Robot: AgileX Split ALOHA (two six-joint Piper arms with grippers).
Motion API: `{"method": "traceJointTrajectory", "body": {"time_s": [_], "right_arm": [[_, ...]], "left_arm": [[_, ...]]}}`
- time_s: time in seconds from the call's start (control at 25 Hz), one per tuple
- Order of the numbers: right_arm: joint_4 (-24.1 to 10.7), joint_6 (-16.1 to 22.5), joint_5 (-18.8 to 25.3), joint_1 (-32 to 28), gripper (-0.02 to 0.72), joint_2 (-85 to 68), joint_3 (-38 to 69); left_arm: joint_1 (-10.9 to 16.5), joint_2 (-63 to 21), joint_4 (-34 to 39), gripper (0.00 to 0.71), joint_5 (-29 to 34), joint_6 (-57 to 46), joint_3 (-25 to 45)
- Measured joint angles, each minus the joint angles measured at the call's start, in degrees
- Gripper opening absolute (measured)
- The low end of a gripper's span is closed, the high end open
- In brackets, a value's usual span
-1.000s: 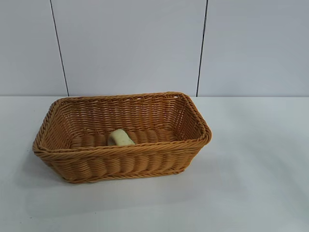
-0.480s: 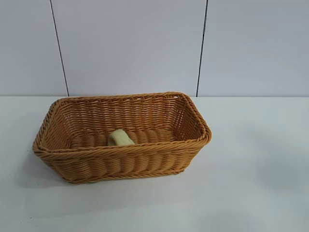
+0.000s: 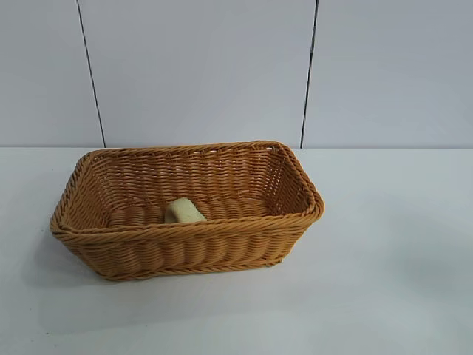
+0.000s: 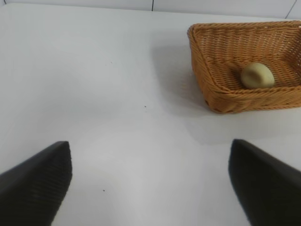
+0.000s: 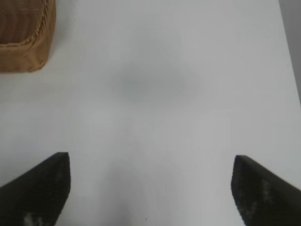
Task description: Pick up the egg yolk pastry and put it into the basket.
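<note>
Count: one orange-brown rectangular woven wicker basket point(image 3: 185, 211) with flared sides and a braided rim; one small pale yellow-cream, rounded egg yolk pastry point(image 3: 183, 211); two grippers, both mine.

The pastry lay inside the basket, on its woven floor, close behind the long wall nearest the exterior camera and roughly midway along it. It sat tilted, its flat face turned partly upward. Nothing else was in the basket.

My left gripper point(image 4: 150, 181) was released, its two dark fingers point(image 4: 35, 181) spread wide with only bare white table point(image 4: 94, 70) between them. It grasped nothing. From these jaws the basket stood well ahead and off to one side, the pastry visible within as a smooth dome point(image 4: 257, 75).

My right gripper point(image 5: 150, 186) was likewise released, jaws wide, nothing between them but table. Only one corner of the basket point(image 5: 23, 37) showed ahead of these jaws, far off to the side; the pastry was hidden from this wrist.

Neither gripper touched basket or pastry.
</note>
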Motion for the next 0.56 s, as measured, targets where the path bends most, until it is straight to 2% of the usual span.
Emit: {"method": "traceJointTrajectory", "body": {"time_s": [0.16,0.56], "right_arm": [[0.0,0.0,0.1,0.0,0.642,-6.0,0.0],[0.2,0.0,0.1,0.0,0.642,-6.5,0.0]], "left_arm": [[0.0,0.0,0.0,0.696,0.0,0.0,0.0],[0.0,0.0,0.0,0.696,0.0,0.0,0.0]]}}
